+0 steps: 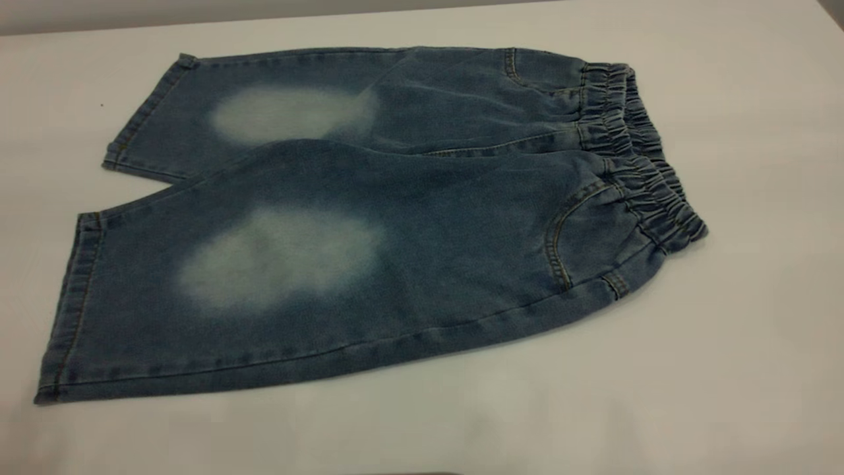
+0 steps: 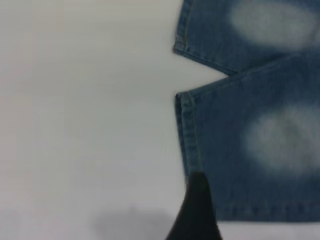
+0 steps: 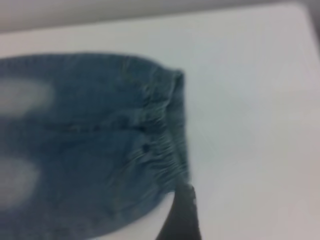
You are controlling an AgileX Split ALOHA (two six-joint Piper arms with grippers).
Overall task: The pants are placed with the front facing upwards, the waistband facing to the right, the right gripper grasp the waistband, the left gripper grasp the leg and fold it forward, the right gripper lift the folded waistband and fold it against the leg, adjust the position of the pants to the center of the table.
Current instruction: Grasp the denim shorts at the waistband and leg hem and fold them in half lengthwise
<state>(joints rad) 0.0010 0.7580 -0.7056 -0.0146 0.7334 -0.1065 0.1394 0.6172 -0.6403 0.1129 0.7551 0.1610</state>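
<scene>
The pants (image 1: 369, 224) lie flat and front-up on the white desk (image 1: 758, 343), both legs spread out toward the left and the waistband (image 1: 643, 155) at the right, just as the job wants them to start. Nothing is folded yet; the two faded patches both face up and the near leg overlaps the far one a little along the middle seam. They sit somewhat left of the desk's middle, so the final centring looks like it will be needed.

From outside, neither arm reaches into the picture. Each wrist camera shows only a dark tip of its own claw. The left claw (image 2: 196, 210) hangs over the hem of the near leg, close to its outer corner, which seems a sensible place to pinch the leg for folding it forward. The right claw (image 3: 182, 212) hovers at the near end of the puckered waistband, right by the edge where cloth meets bare desk, presumably so it can bite the band's corner. I can see just one dark wedge of each, so I cannot tell whether either claw is spread wide or closed, nor whether either touches the cloth.

By my reckoning this is the very first step: both arms lining up over their corners before gripping. The denim looks thick and should lift as a sheet.
</scene>
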